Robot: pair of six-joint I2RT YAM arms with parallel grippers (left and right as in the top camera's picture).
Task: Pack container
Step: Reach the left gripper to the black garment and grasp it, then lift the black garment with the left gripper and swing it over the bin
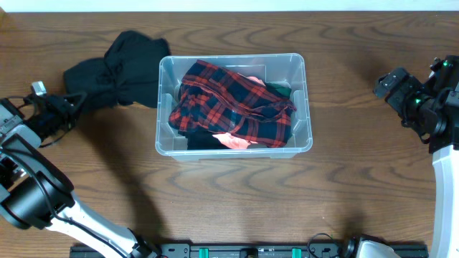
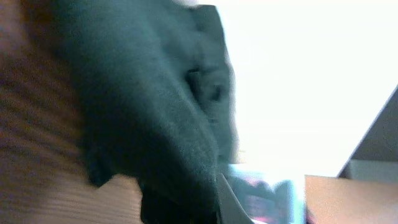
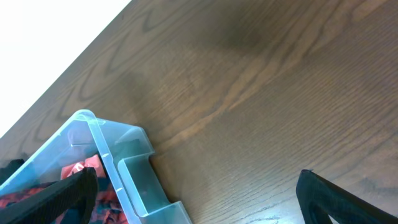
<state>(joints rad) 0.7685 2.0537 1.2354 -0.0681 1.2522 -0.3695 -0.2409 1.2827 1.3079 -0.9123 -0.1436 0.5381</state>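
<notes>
The clear plastic container (image 1: 305, 107) stands at the table's middle. It holds a red plaid shirt (image 1: 229, 100) over pink, green and black cloth. Its corner shows in the right wrist view (image 3: 124, 168). A black garment (image 1: 122, 68) lies on the table just left of the container. My left gripper (image 1: 72, 106) is at the garment's left end. In the left wrist view the black garment (image 2: 143, 106) crosses part of the blurred frame and covers the jaws (image 2: 211, 202), which are shut on it. My right gripper (image 1: 384, 86) is open and empty (image 3: 196, 199), right of the container.
The wooden table (image 1: 358, 186) runs to a white far edge (image 3: 50, 37). A black rail with green clips (image 1: 251, 251) lies along the front edge.
</notes>
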